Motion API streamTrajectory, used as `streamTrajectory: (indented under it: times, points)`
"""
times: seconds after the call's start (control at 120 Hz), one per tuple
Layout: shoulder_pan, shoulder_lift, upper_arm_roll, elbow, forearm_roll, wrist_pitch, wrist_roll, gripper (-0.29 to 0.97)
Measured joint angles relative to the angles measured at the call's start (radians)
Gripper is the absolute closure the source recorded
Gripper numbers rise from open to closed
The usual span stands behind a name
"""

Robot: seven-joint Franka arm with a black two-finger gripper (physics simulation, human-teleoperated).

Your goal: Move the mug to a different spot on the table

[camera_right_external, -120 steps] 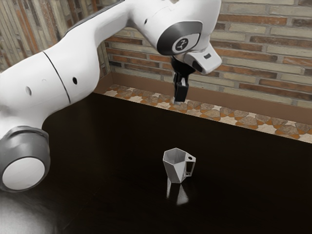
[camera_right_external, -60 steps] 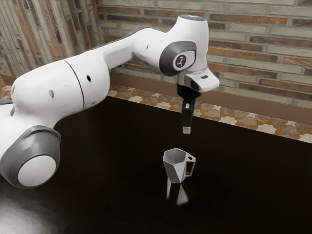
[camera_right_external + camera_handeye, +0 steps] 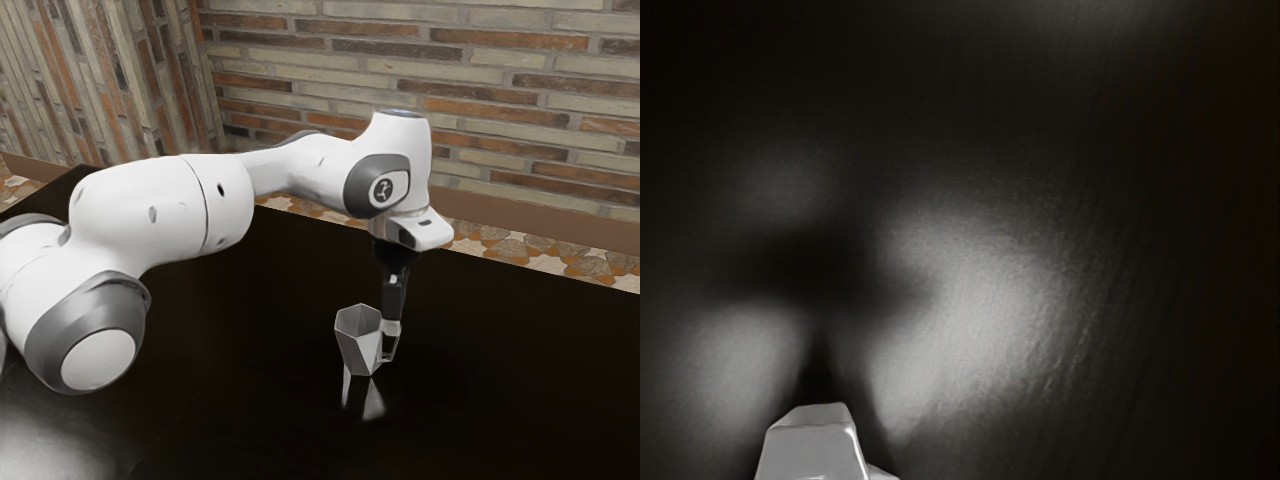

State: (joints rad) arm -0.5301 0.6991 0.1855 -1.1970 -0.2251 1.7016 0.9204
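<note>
Side camera views the table wide; wrist camera close above (both share the mug).

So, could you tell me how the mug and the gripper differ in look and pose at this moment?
Colour: the mug is pale grey, while the gripper is mostly black.
Shape: the mug is broad and faceted, narrowing toward its base, while the gripper is slim and straight.
Pose: the mug stands on the dark table, while the gripper hangs from above, pointing down at the mug's handle side.
Both stand roughly vertical.
</note>
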Motion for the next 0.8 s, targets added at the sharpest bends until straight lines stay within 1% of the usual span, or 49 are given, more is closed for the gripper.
streamTrajectory:
  times: [0.233, 0.8]
  points:
    - [-0.004, 0.022, 0.0, -0.02, -0.026, 0.037, 0.005, 0.0]
    - [-0.004, 0.091, 0.0, -0.028, -0.031, 0.069, 0.006, 0.0]
